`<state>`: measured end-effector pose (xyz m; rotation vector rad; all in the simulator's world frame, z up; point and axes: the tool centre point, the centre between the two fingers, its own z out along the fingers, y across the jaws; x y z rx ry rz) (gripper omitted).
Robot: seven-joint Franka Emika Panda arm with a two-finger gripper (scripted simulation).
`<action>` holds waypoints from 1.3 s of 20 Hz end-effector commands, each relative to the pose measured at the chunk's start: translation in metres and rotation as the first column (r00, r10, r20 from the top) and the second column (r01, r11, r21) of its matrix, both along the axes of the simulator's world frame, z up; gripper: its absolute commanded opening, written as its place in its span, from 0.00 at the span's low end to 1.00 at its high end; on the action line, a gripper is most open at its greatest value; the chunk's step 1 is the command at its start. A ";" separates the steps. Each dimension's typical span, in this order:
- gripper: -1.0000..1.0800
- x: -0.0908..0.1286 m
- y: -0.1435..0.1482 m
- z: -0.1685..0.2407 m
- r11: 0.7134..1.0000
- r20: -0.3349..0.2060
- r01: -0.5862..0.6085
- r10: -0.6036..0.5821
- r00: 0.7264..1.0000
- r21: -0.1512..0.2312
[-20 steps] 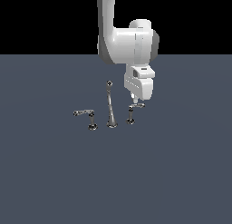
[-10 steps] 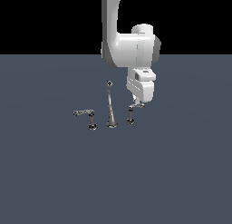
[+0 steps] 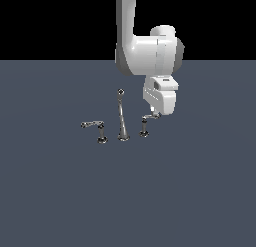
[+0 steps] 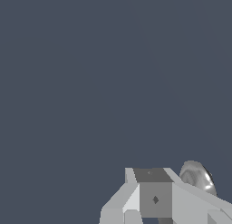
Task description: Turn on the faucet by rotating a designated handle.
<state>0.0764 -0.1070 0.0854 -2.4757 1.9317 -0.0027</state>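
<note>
Claw at the handle, turn not visibly done

The claw point(image 3: 156, 114) touches the designated handle point(image 3: 145, 124) just below it; its closure can't be told, and the faucet's spout point(image 3: 121, 116) stands beside.

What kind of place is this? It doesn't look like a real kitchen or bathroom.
Most likely a computer simulation, not a real room: a flat, featureless grey floor under a plain black backdrop, a tiny chrome faucet standing alone with no sink, and a smooth white robot arm reaching down to it.

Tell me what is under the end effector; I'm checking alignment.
The designated handle stands right beneath the end effector, its lever tip meeting it. Actual contact is hidden, as is whether the end effector is open.
</note>
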 end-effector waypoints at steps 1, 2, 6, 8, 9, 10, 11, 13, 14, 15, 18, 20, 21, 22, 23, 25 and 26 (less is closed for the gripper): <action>0.00 -0.009 -0.007 0.000 1.000 -0.002 0.001 -0.001 1.000 0.000; 0.00 -0.012 -0.009 0.000 1.000 -0.002 0.001 -0.001 1.000 0.000; 0.00 -0.009 -0.005 0.000 1.000 0.009 -0.008 0.008 1.000 0.002; 0.00 -0.015 -0.006 0.000 1.000 0.008 -0.007 0.007 1.000 0.001; 0.00 -0.019 -0.006 0.000 1.000 0.008 -0.007 0.007 1.000 0.001; 0.00 -0.022 -0.006 0.000 1.000 0.007 -0.006 0.006 1.000 0.001; 0.00 -0.025 -0.006 0.000 1.000 0.006 -0.006 0.006 1.000 0.001; 0.00 -0.031 -0.007 0.000 1.000 0.005 -0.005 0.005 1.000 0.001; 0.00 -0.034 -0.007 0.000 1.000 0.004 -0.004 0.004 1.000 0.001; 0.00 -0.038 -0.007 0.000 1.000 0.004 -0.004 0.004 1.000 0.001; 0.00 -0.048 -0.008 0.000 1.000 0.002 -0.002 0.002 1.000 0.001; 0.00 -0.054 -0.008 0.000 1.000 0.001 -0.001 0.001 1.000 0.000; 0.00 -0.058 -0.008 0.000 1.000 0.000 -0.001 0.001 1.000 0.000; 0.00 -0.061 -0.009 0.000 1.000 -0.001 0.000 0.000 1.000 0.000; 0.00 -0.064 -0.009 0.000 1.000 -0.001 0.000 0.000 1.000 0.000; 0.00 -0.068 -0.009 0.000 1.000 -0.002 0.001 -0.001 1.000 0.000; 0.00 -0.063 -0.012 0.000 1.000 0.002 0.005 -0.005 1.000 -0.002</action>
